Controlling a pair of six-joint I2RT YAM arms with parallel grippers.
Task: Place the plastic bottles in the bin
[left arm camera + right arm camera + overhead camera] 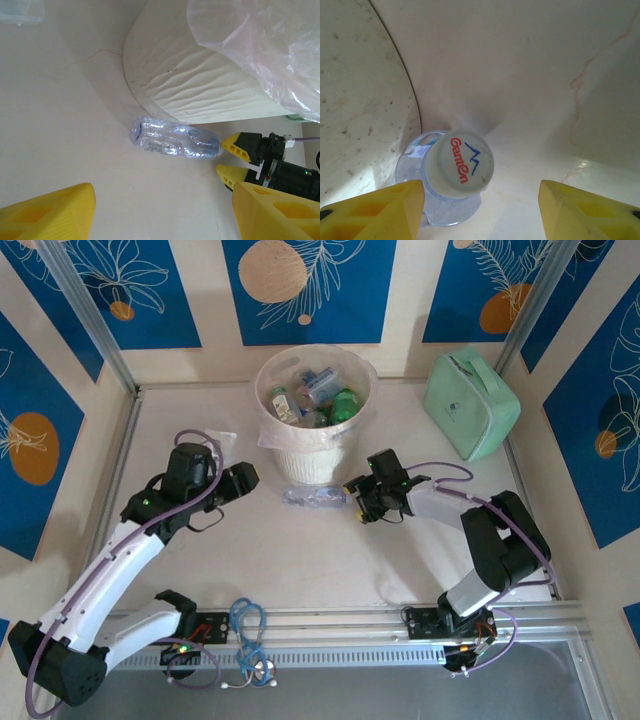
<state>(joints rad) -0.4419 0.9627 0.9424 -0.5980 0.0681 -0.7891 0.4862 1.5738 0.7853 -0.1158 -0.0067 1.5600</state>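
Note:
A round white bin (315,410) with a clear liner stands at the back middle and holds several plastic bottles (330,400). One clear bottle (313,497) lies on its side on the table just in front of the bin. My right gripper (358,498) is open at the bottle's cap end. In the right wrist view the white cap (462,162) sits between the yellow fingers, close to the left one (375,210), with a wide gap to the other. My left gripper (250,478) is open and empty, to the left of the bottle (175,143).
A mint green zip case (472,405) lies at the back right. A small clear plastic bag (215,440) lies left of the bin. The bin's ribbed wall (200,95) and hanging liner (260,50) stand right behind the lying bottle. Blue cables (248,625) rest on the front rail.

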